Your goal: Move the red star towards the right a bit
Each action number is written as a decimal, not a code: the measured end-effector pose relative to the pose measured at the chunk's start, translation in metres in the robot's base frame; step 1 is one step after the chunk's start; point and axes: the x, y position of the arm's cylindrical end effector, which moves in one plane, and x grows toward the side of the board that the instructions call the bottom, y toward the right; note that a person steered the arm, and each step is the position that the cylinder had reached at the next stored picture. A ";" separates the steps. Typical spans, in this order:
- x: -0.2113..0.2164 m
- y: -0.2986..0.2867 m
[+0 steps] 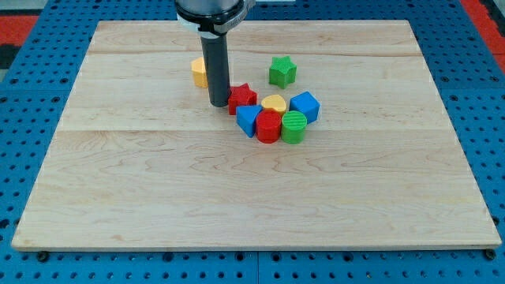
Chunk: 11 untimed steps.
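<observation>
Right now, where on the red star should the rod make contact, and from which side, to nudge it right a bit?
There is no hand, so push rather than grip. Press the red star's left face, coming from the view's left. My tip already sits right beside that face. The star is low and flat on the board, so it should slide. Push gently: the yellow block and blue block crowd its right.

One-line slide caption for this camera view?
My tip sits at the red star's left side, with the yellow heart crowding its right.
</observation>
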 end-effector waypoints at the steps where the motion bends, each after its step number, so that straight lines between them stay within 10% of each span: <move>1: 0.000 0.000; 11: 0.000 -0.003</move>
